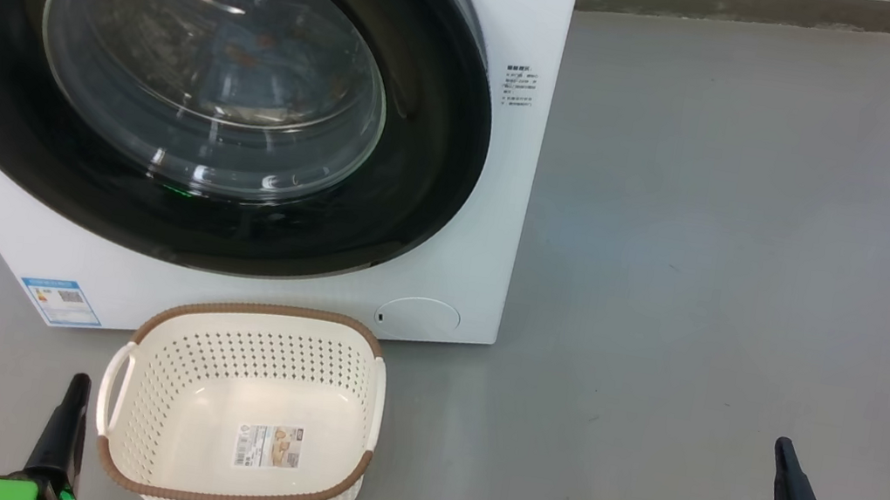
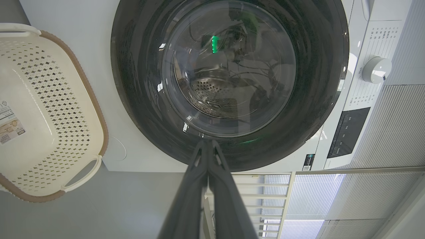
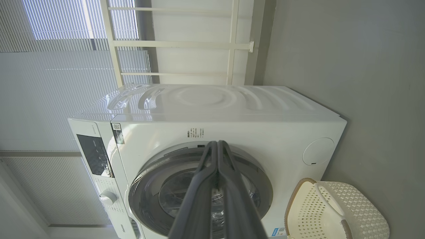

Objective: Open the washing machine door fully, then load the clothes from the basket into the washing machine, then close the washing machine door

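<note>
Basket (image 1: 161, 322) containing sticker (image 1: 268, 446), beside left gripper (image 1: 77, 385), fingers pressed together; clothes (image 1: 249, 53) inside washing machine (image 1: 496, 205) ahead; right gripper (image 1: 785, 453) likewise.

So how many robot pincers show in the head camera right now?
2. The left dark two-fingered pincer is at lower left beside the cream perforated plastic basket; the right pincer is at lower right above grey floor. Both are shut.

The washing machine (image 1: 501, 232) is white. The washing machine door (image 1: 425, 150) has a shiny black ring around clear glass. The clothes (image 1: 249, 53) behind the glass look blue with orange-brown spots. The basket (image 1: 252, 362) is cream with lots of little holes and a brown rim. The label (image 1: 60, 302) is blue. The floor (image 1: 763, 245) is grey.
</note>
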